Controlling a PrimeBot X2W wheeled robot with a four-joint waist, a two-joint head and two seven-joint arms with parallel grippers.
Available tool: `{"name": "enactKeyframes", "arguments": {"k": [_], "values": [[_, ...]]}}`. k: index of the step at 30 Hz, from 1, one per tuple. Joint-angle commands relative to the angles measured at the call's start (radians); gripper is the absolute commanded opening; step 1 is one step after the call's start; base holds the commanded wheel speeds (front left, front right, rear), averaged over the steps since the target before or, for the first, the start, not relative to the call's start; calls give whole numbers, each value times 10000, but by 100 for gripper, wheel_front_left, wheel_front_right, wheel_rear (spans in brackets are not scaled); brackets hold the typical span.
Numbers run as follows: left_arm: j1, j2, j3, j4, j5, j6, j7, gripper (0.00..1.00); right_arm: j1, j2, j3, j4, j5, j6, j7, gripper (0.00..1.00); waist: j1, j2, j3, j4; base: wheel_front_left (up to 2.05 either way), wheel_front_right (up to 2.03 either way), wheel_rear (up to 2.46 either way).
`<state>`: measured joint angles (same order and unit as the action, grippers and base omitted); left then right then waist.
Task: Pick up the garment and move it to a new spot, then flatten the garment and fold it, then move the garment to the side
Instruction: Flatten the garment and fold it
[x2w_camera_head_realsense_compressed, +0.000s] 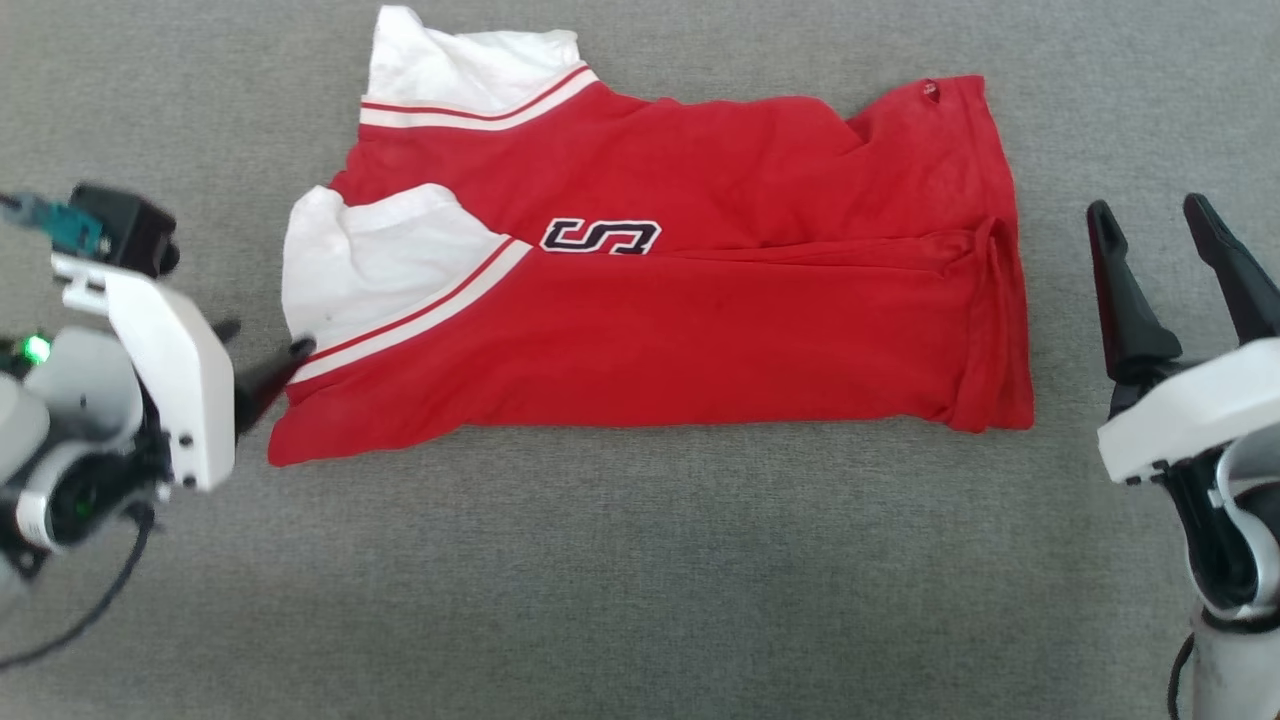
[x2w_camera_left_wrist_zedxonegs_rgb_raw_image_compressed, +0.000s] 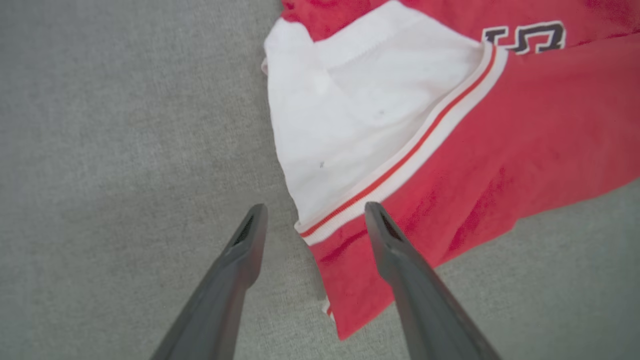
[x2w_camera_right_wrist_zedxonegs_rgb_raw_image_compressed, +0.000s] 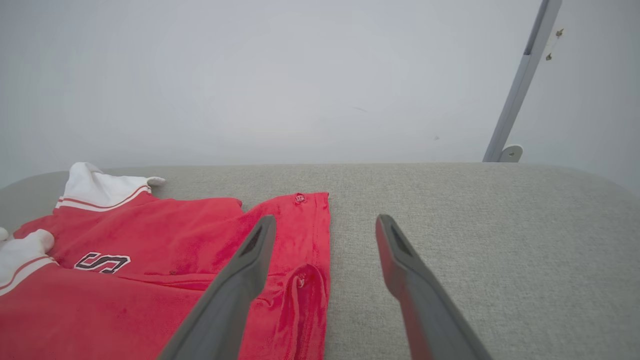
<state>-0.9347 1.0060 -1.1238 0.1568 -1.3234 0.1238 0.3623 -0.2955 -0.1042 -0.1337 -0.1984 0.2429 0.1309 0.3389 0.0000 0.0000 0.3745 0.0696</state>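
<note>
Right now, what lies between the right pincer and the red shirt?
Only bare grey fabric surface: the head view shows that strip between the right pincer and the red shirt.

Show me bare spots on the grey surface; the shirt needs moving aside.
Widest: the grey surface on the near side of the garment, between the left gripper and right gripper. A narrower strip lies beyond its far edge, and a gap separates its hem from the right gripper. Crowded: the left end, where the left gripper sits at the white sleeve.
</note>
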Motion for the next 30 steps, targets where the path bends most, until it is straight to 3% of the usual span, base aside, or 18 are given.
{"name": "enactKeyframes", "arguments": {"k": [1, 5, 9, 13, 18, 19, 20, 30], "values": [[227, 115, -2, -325, -183, 248, 98, 100, 188, 141, -107, -124, -59, -3, -152, 100, 0, 0, 25, -68, 0, 0, 0], [713, 572, -24, -983, -559, 972, 302, 100, 516, 364, -276, -332, -48, -1, -251, 100, 0, 0, 133, -271, 0, 0, 0], [960, 700, 8, -1186, -875, 1237, 284, 100, 714, 464, -363, -362, -13, -3, -146, 100, 0, 0, 204, -425, 0, 0, 0], [1299, 588, 26, -951, -1234, 1281, 252, 100, 892, 534, -308, -110, 157, -3, 191, 100, 0, 0, 271, -587, 0, 0, 0], [1434, 130, -101, -141, -1467, 1031, 351, 100, 992, 541, -125, 326, 361, -1, 844, 100, 0, 0, 338, -651, 0, 0, 0], [1443, -6, -128, 25, -1497, 958, 399, 59, 1000, 541, -34, 442, 375, -1, 1043, 100, 0, 0, 342, -640, 0, 0, 0], [1414, -98, -183, 188, -1395, 870, 426, 0, 986, 546, 115, 520, 327, -1, 1218, 100, 0, 0, 349, -635, 0, 0, 0], [1093, -986, -381, 1112, -1227, 215, 579, 0, 318, 534, 702, 1402, 84, -1, 3259, 100, 0, 0, 372, -289, 0, 0, 0]]}}
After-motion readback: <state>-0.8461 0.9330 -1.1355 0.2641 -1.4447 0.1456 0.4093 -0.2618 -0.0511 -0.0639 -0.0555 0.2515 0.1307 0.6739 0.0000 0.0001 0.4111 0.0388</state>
